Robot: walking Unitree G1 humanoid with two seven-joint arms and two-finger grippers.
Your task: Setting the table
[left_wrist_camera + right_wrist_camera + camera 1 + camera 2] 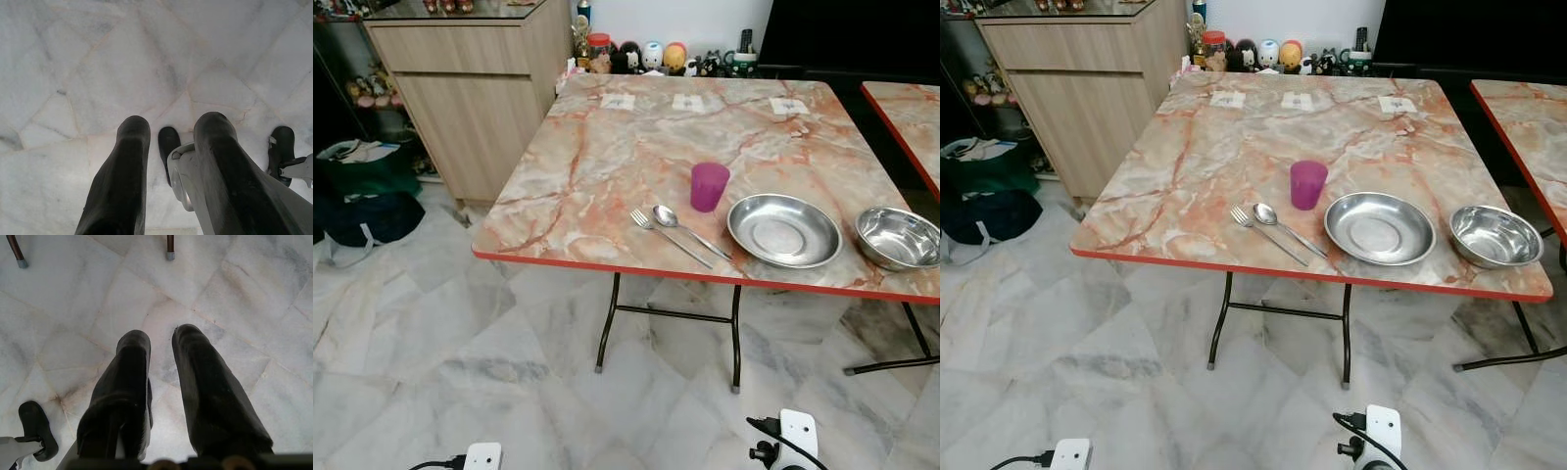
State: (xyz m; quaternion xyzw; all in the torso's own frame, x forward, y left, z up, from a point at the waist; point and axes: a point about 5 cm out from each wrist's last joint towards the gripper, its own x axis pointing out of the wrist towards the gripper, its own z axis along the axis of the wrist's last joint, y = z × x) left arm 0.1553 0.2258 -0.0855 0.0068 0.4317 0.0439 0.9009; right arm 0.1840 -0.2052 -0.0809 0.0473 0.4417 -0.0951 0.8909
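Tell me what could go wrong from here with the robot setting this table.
The steel bowl sits close to the table's red front edge, so a clumsy reach could push it off. The fork and spoon lie flat and touching, so pinching one may drag the other. The pink cup stands just behind them and might get knocked. The left gripper and right gripper hang open over the floor.

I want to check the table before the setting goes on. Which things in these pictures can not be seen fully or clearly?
- Second table: cut off by the right edge of both eye views.
- Three white papers at the far side of the table: print too small to read.
- Figurines behind the table: too small to identify.
- Cabinet: top cut off by the upper edge.
- Dark bags: in shade, contents unclear.
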